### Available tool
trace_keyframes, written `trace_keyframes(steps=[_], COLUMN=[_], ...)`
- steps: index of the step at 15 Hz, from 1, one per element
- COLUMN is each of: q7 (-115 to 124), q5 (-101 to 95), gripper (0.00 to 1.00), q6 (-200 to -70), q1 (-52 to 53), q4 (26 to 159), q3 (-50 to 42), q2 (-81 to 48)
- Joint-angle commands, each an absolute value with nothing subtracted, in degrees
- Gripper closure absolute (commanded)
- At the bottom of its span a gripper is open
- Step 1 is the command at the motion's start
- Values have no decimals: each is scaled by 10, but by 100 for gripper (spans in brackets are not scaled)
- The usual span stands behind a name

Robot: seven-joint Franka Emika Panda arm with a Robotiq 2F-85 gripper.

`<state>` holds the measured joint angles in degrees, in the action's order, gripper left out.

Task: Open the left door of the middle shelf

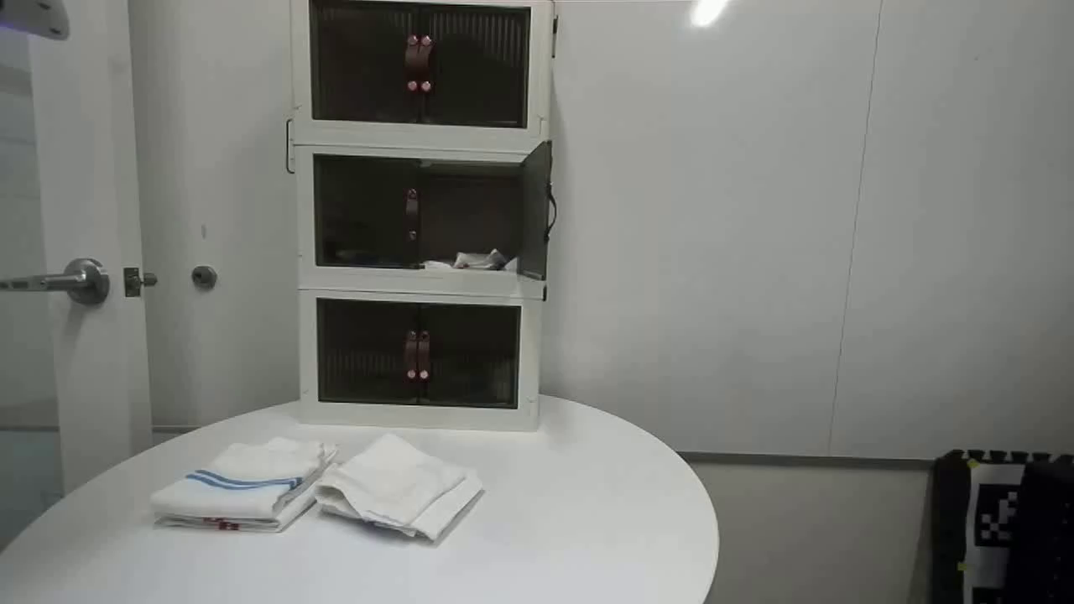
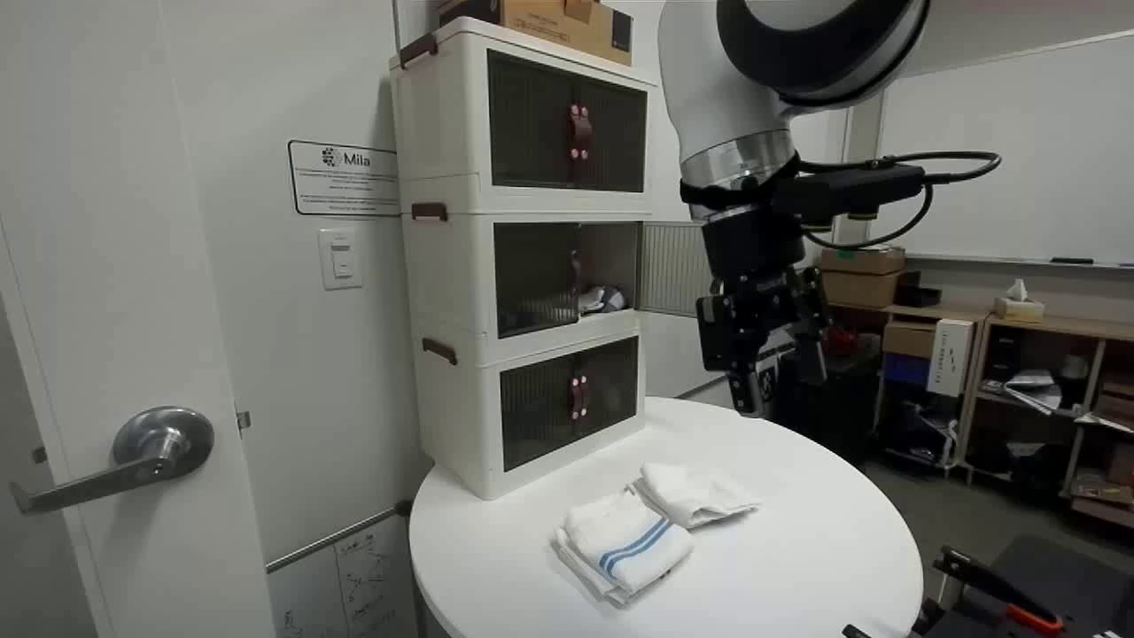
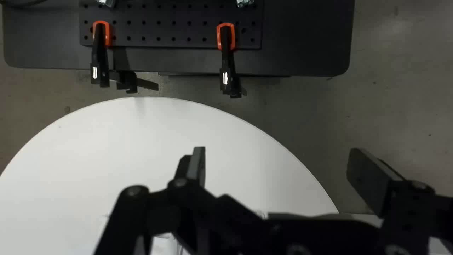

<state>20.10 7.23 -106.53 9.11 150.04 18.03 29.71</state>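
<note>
One round white worktop point(image 1: 587, 503). Along its far edge in an exterior view stand three white shelf units point(image 1: 419, 418), stacked, with six dark doors point(image 1: 365, 210), two to a unit: five closed, one open. Inside the middle shelf point(image 1: 361, 278) are pale items point(image 1: 478, 261), too small and part-hidden to count surely. Inward from that edge, two piles of folded white cloth point(image 1: 386, 486). Past the worktop's edge in the wrist view, two black clamps point(image 3: 226, 58). One robot arm point(image 2: 709, 97), one gripper point(image 3: 278, 166), two fingers point(image 3: 364, 177).
</note>
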Motion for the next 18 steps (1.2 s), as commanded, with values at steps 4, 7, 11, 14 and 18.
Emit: trace_keyframes(steps=[4, 7, 11, 14, 18], q7=[204, 204, 322, 411, 557], q5=[69, 69, 1, -60, -185], gripper=[0, 0, 0, 0, 0], q6=[-1064, -1064, -1145, -1240, -1364], q1=[99, 99, 70, 46, -7], q4=[1500, 1500, 1488, 1469, 1432], q3=[173, 173, 218, 248, 279], q2=[296, 296, 277, 242, 175])
